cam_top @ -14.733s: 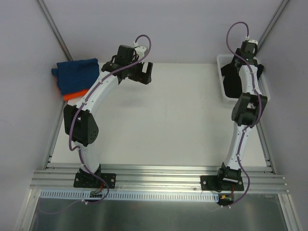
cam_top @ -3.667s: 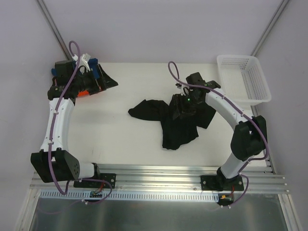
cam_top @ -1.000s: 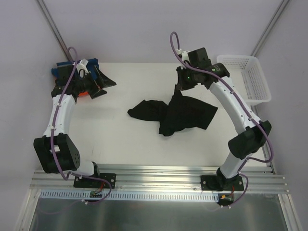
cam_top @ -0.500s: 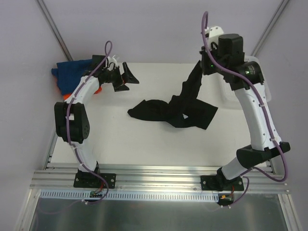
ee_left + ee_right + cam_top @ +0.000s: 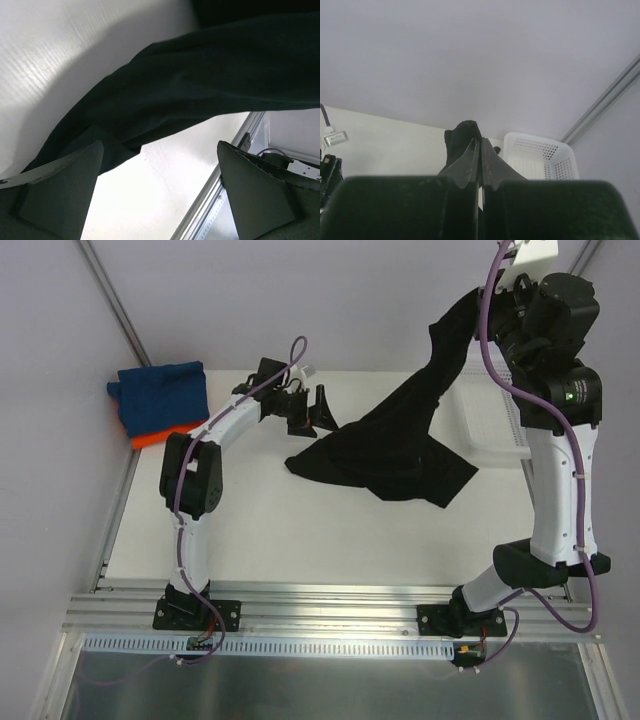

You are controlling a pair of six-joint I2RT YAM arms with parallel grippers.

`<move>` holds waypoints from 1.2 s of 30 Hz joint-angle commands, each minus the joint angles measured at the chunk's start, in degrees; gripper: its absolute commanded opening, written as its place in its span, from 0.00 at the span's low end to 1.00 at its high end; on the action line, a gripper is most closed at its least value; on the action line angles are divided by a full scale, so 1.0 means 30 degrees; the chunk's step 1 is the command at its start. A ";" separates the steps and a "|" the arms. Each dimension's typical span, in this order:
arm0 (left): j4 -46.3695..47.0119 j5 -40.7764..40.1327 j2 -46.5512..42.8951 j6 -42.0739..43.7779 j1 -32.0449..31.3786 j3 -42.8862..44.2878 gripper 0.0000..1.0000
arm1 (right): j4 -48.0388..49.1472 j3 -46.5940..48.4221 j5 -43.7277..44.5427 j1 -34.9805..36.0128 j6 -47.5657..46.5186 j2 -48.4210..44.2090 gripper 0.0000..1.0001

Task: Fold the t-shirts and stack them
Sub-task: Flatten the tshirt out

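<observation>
Black shirt (image 5: 395,455): its lower half lies heaped on the table (image 5: 250,530), below and left of the right pincer, and the rest rises in a taut band to that pincer.
Left pincer (image 5: 315,410): jaws wide, holding nothing, low over the table just beside the shirt's left edge, with cloth lying straight ahead of its fingers (image 5: 60,195).
Right pincer (image 5: 479,146): closed tight on a bunched bit of the shirt, lifted high. Which part it grips cannot be told.
Step in hand: likely opening the shirt out flat before the first fold.
Doing it well: the left pincer should probably take the nearest free edge, not a bunched heap. Both could then draw apart until the cloth hangs smooth and lower it flat mid-table.
Risk: a weak bite may let the cloth slip.
Blue shirt (image 5: 160,390): folded on the orange shirt (image 5: 150,438), well left of the left pincer.
Basket (image 5: 540,155): below the right pincer, beyond the shirt.
</observation>
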 commanded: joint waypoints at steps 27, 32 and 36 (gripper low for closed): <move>-0.0223 -0.0840 0.1379 0.1450 0.0902 0.3302 0.99 | 0.7421 0.2436 -0.1096 0.1854 -0.0782 0.0550 0.00; -0.0223 -0.0870 0.2904 0.1947 0.0668 0.3802 0.99 | 0.8855 0.3111 -0.0656 0.2030 -0.2040 0.0580 0.00; -0.0252 -0.0899 0.2906 0.2006 -0.0033 0.3305 0.99 | 1.0523 0.4280 -0.0392 0.2030 -0.3271 0.1047 0.01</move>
